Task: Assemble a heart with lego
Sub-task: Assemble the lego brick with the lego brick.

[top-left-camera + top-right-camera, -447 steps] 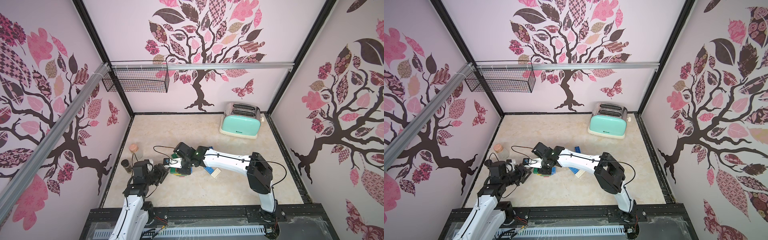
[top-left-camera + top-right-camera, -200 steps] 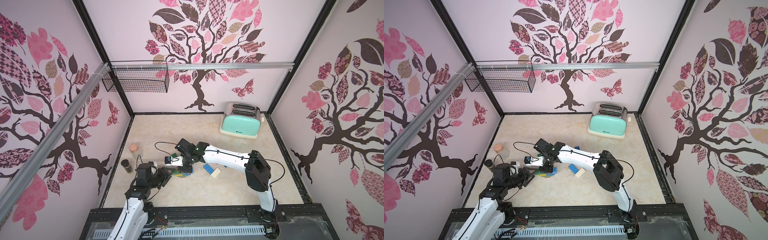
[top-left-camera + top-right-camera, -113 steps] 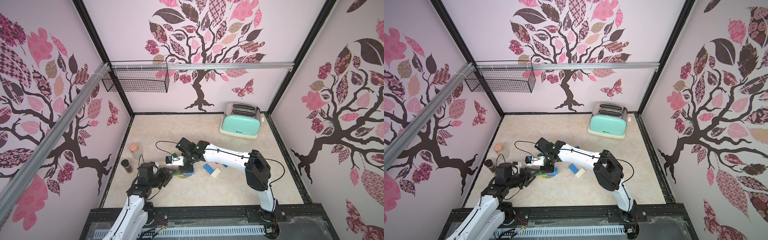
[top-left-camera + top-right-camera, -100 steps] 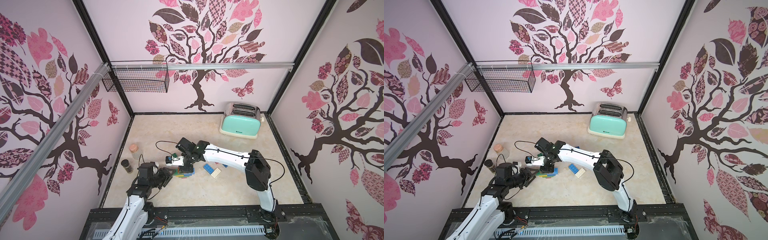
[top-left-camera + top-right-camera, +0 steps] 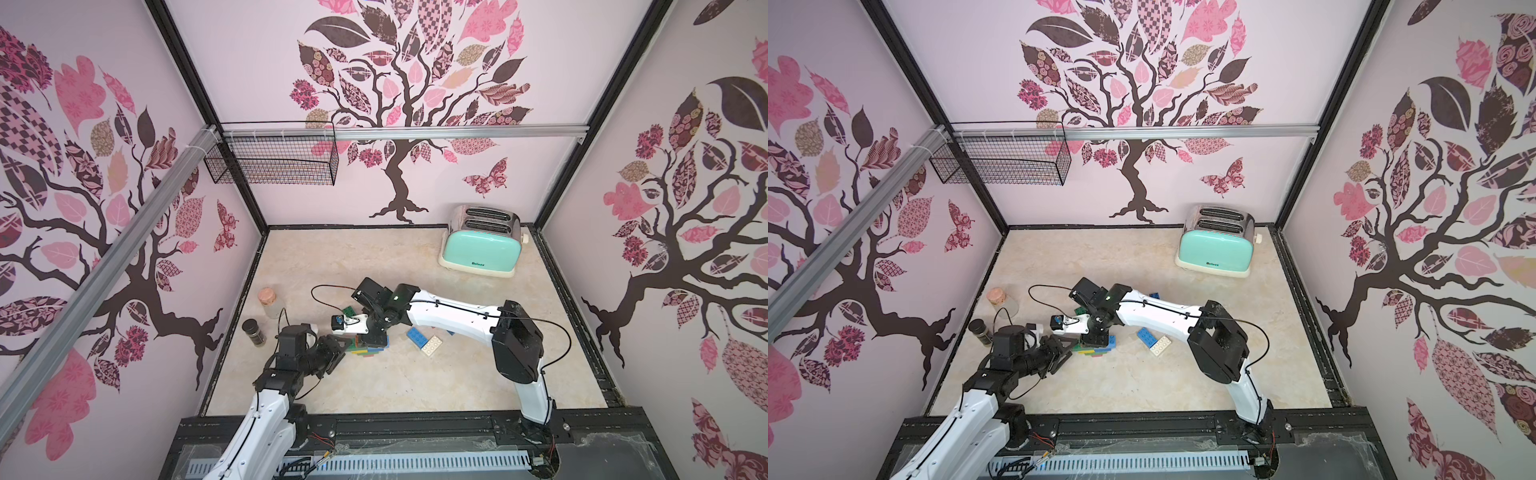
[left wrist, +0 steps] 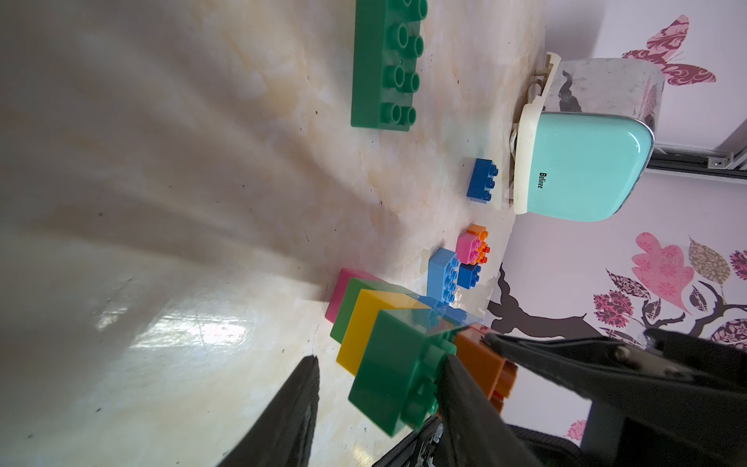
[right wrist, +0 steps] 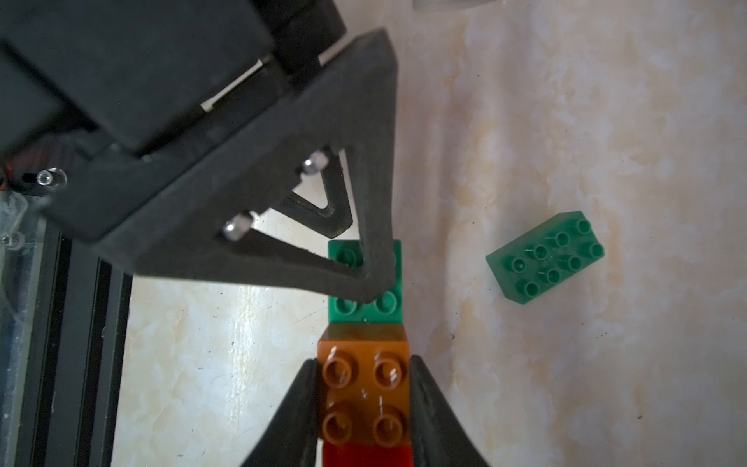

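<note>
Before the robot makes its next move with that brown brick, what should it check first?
1. Right pincer gripping the brown brick: ok, one finger on each side.
2. Left pincer steadying the brick stack: ok. One finger rests on the studs of the green square brick, and the jaws are apart.
3. Brown brick lined up beside the green square brick: ok, the edges look parallel.
4. Brown brick pressed fully down: cannot tell.
5. Loose green oblong brick out of the way: ok, it lies apart from the stack.
</note>
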Available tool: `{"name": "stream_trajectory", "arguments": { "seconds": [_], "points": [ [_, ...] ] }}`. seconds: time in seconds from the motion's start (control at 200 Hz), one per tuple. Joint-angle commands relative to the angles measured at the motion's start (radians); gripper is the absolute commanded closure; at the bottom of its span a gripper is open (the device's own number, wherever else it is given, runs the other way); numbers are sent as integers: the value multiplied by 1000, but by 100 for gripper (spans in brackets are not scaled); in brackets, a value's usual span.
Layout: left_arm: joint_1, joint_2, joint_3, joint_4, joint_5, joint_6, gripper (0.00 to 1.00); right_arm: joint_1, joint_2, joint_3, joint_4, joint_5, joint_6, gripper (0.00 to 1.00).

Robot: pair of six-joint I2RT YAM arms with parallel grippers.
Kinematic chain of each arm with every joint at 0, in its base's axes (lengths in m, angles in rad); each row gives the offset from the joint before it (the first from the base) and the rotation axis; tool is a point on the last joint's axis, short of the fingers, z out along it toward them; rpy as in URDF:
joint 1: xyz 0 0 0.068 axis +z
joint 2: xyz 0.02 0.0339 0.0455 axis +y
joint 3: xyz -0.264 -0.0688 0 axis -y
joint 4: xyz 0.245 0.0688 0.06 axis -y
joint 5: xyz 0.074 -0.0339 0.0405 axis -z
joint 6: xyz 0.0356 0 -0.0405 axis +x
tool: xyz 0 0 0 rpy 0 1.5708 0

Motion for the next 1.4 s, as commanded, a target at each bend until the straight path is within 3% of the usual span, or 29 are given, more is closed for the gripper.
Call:
{"name": "stream_trajectory", "arguments": {
  "seconds": [0.0, 0.47, 0.995, 1.396],
  "points": [
    [-1, -3, -6, 2, -15, 12, 49, 2, 64, -51, -139, 62, -24, 66],
    [-1, -13, 14, -11, -20, 21, 49, -12, 25, -47, -127, -13, -34, 64],
    [11, -46, 64, -65, -39, 25, 49, -21, -2, 27, -131, -45, -18, 50],
    [82, -53, 82, -98, -6, 56, 49, -58, 41, 23, -138, -76, -43, 51]
  ]
}}
